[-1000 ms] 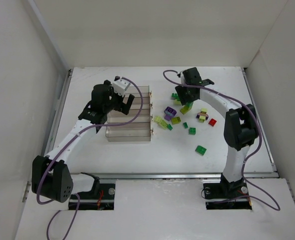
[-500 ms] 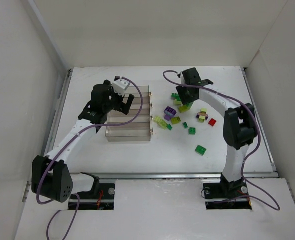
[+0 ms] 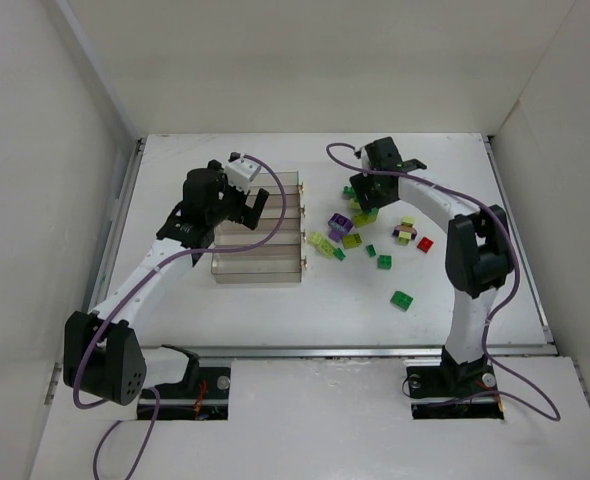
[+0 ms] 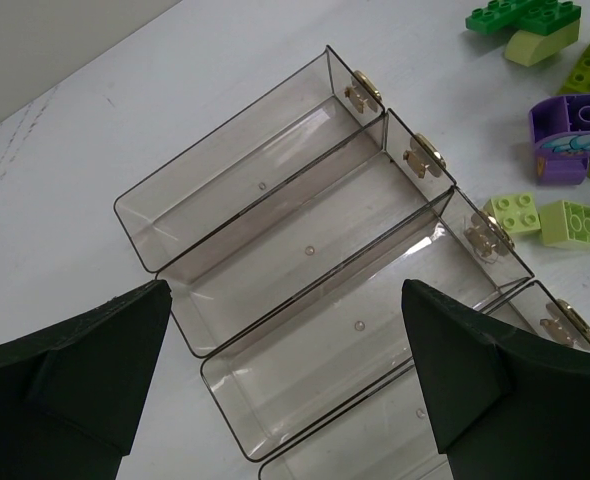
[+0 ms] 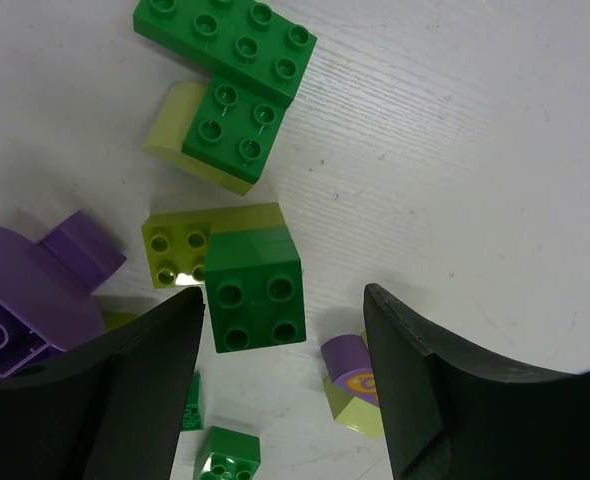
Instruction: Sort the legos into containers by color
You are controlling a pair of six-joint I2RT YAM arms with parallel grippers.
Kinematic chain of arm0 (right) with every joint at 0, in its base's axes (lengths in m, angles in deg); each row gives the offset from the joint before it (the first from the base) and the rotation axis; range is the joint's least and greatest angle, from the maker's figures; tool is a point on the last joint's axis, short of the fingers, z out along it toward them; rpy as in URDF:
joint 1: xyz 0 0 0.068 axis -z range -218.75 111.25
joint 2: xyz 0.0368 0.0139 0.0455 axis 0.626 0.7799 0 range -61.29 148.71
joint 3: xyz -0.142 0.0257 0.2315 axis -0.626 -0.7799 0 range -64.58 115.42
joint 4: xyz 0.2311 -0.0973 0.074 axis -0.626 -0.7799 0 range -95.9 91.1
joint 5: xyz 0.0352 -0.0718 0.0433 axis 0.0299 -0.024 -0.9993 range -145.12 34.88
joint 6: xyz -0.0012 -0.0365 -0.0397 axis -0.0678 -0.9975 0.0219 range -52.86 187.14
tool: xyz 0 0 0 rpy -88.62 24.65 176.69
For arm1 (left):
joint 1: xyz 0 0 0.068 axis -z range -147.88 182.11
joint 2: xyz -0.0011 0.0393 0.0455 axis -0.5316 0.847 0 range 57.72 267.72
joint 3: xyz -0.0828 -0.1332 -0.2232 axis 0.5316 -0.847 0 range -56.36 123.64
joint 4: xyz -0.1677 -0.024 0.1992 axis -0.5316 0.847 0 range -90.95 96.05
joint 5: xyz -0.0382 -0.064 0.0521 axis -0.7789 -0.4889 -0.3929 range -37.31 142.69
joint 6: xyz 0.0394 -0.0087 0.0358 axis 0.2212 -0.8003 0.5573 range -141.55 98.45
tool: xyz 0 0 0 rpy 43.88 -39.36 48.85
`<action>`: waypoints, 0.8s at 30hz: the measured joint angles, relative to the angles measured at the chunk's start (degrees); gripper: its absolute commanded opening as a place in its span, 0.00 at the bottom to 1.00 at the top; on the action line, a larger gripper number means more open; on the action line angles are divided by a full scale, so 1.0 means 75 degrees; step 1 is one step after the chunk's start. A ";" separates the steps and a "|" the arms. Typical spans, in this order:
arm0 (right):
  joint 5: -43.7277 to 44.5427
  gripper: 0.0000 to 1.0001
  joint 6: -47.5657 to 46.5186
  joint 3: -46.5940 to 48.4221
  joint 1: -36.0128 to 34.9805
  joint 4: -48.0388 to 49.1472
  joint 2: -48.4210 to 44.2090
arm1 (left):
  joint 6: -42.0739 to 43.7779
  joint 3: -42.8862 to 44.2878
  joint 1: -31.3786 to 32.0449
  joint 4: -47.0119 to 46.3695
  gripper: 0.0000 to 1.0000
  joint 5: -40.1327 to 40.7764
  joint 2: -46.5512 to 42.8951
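The four joined clear bins (image 3: 259, 235) stand left of centre, all empty in the left wrist view (image 4: 275, 250). My left gripper (image 3: 256, 207) hovers open over them, holding nothing. The legos lie scattered right of the bins: a purple one (image 3: 340, 222), yellow-green ones (image 3: 321, 243), small green ones (image 3: 384, 262), a green brick (image 3: 402, 299) and a red one (image 3: 425, 244). My right gripper (image 3: 367, 205) is open, low over the pile's far end, its jaws either side of a green brick (image 5: 254, 290) stacked on a yellow-green one (image 5: 175, 246).
A larger green brick (image 5: 227, 38) lies beyond the right jaws, with a second green one on a yellow-green wedge (image 5: 233, 130). A purple arch (image 5: 25, 300) sits at left. White walls enclose the table (image 3: 275, 310) on three sides.
My right gripper has dropped slightly toward the far end of the pile. The left arm and the bins have not moved.
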 measured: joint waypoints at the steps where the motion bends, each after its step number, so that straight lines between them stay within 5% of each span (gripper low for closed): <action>1: -0.0038 0.70 0.0020 -0.0003 0.0000 0.0000 -0.0017 | 0.0000 0.0000 0.0000 0.0000 0.99 0.0000 0.0000; 14: -0.0487 0.56 0.0102 0.0044 0.0000 -0.0006 -0.0093 | 0.0047 0.0003 0.0000 0.0000 0.99 0.0000 0.0009; 17: -0.0513 0.42 0.0122 0.0111 0.0000 -0.0006 -0.0012 | 0.0061 0.0000 0.0000 0.0000 0.99 0.0000 0.0009; 22: -0.0545 0.02 0.0181 0.0204 0.0000 -0.0055 0.0017 | 0.0064 0.0000 0.0000 0.0000 0.99 0.0000 0.0009; 24: -0.0554 0.00 0.0221 0.0268 0.0000 -0.0079 0.0032 | 0.0093 0.0000 0.0000 -0.0003 0.98 0.0000 0.0009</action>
